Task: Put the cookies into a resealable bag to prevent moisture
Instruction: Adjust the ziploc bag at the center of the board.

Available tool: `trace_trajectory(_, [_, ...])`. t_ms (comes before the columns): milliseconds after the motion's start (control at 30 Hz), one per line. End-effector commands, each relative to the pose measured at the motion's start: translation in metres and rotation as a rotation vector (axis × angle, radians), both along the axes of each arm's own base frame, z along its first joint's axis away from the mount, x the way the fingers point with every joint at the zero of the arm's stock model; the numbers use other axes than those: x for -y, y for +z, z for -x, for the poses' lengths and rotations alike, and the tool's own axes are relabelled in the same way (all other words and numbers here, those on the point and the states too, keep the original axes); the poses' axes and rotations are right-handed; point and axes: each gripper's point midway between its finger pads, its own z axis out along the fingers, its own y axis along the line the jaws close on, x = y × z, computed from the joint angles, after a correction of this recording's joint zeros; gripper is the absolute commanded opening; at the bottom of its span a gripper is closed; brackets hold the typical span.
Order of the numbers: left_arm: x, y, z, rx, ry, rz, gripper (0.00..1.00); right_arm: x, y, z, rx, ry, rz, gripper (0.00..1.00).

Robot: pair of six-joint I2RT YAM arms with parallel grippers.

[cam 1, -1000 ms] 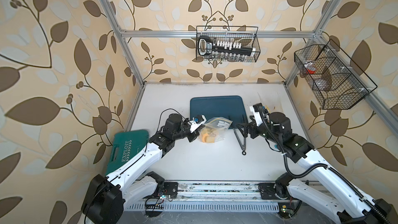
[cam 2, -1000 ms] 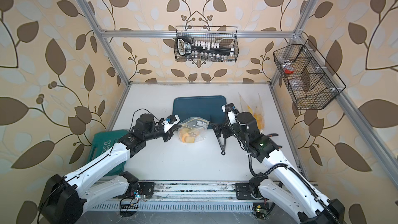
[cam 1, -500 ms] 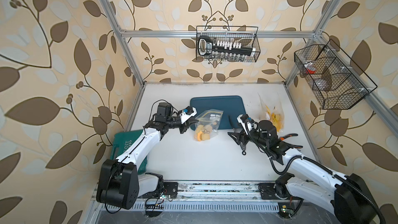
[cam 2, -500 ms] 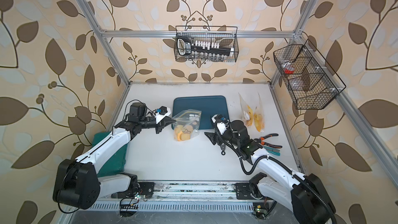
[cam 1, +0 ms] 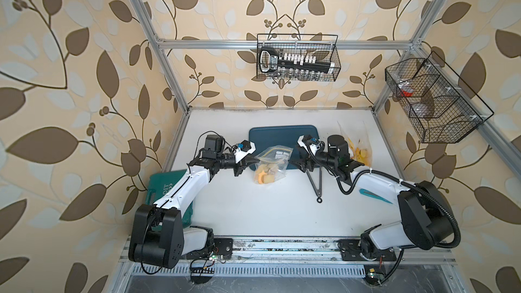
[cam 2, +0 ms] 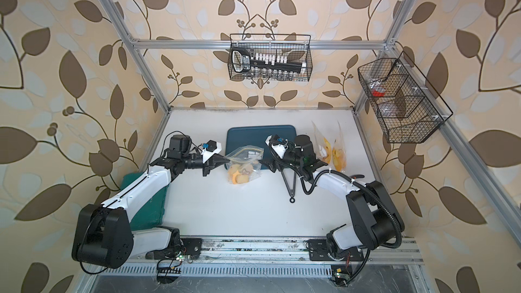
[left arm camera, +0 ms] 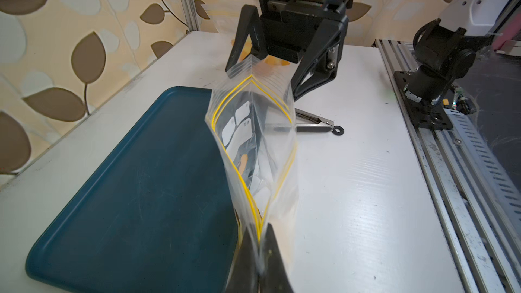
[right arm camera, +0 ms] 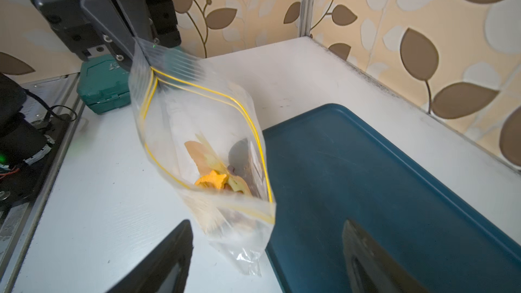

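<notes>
Brought nearer, right jaws are spread at three o'clock of the bag, pinched by left jaws; label unreadable.

Two white-and-black robot arms, the left arm and the right arm; one clear resealable plastic bag with yellow zip lines; inside it a small heap of orange-yellow and brown shaped cookies, at least four showing in the right wrist view, the full number hidden by the pile and the plastic; one dark blue rectangular plastic tray; one pair of black metal tongs; two clear plastic bags with orange-yellow prints, side by side; one green plastic case; one flat turquoise pointed piece; two black wire baskets, the back basket and the side basket, the latter split into three compartments.
</notes>
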Motion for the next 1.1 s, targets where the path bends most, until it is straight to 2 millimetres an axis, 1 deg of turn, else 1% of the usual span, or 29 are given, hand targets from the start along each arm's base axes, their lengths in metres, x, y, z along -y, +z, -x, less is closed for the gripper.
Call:
trace_trajectory(0, [0.0,0.02,-0.006,0.057,-0.021,0.022,0.0,-0.014,0.0,0.009,-0.005,0.119,0.017,0.77])
trace_trajectory(100, [-0.002,0.02,-0.006,0.059,-0.014,0.021,0.0,-0.018,-0.004,0.007,-0.024,0.156,0.049,0.73])
trace_trajectory(200, [-0.006,0.02,-0.009,0.062,0.002,0.025,0.0,-0.022,-0.008,0.01,-0.043,0.199,0.065,0.69])
trace_trajectory(300, [-0.01,0.019,-0.013,0.056,0.023,0.026,0.0,-0.028,-0.011,0.017,-0.067,0.242,0.069,0.58])
trace_trajectory(333, [-0.012,0.018,-0.018,0.054,0.045,0.022,0.0,-0.031,-0.012,0.019,-0.067,0.248,0.076,0.53])
trace_trajectory(367, [-0.015,0.016,-0.023,0.046,0.076,0.014,0.0,-0.033,-0.012,0.02,-0.066,0.246,0.082,0.47])
trace_trajectory(433, [-0.021,0.014,-0.033,0.032,0.124,0.003,0.0,-0.037,-0.009,0.022,-0.069,0.252,0.071,0.4])
trace_trajectory(533, [-0.025,0.013,-0.042,0.018,0.16,0.002,0.0,-0.044,-0.007,0.026,-0.059,0.249,0.079,0.37])
trace_trajectory(633, [-0.029,0.014,-0.045,0.015,0.173,0.01,0.0,-0.046,-0.008,0.024,-0.033,0.206,0.105,0.34])
trace_trajectory(833, [-0.029,0.014,-0.046,0.012,0.167,0.022,0.0,-0.042,-0.004,0.011,0.009,0.12,0.133,0.31])
trace_trajectory(933, [-0.03,0.013,-0.046,0.008,0.168,0.022,0.0,-0.043,0.0,0.008,0.02,0.109,0.133,0.29])
trace_trajectory(1067, [-0.031,0.013,-0.046,0.008,0.172,0.023,0.0,-0.044,0.005,0.009,0.028,0.11,0.125,0.23])
